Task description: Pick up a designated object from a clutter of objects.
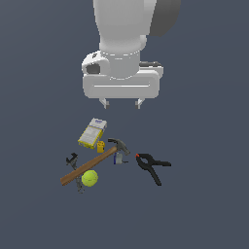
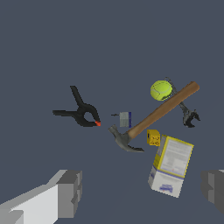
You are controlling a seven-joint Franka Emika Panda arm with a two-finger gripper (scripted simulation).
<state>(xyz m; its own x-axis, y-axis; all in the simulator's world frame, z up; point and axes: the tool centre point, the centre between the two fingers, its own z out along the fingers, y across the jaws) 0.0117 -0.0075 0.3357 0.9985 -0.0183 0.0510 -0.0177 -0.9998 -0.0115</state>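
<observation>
On the dark grey floor [image 1: 204, 209] you see the hammer [image 1: 90, 166] hemmed by tennis ball [image 1: 89, 178], box [image 1: 92, 133] and clamp [image 1: 153, 166], your gripper [image 1: 121, 103] spread above.

A bare simulated test scene, perhaps a tabletop: featureless slate-grey ground [image 1: 204, 214], flat rendered shading.

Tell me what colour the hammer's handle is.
Brown wood on the hammer, clearest in the wrist view.

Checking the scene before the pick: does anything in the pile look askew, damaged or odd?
Nothing looks damaged or spilled. The hammer lies diagonally with its handle crossing over the thin dark wrench, and the tennis ball sits against the handle. The black clamp lies apart. The gripper hangs open above.
</observation>
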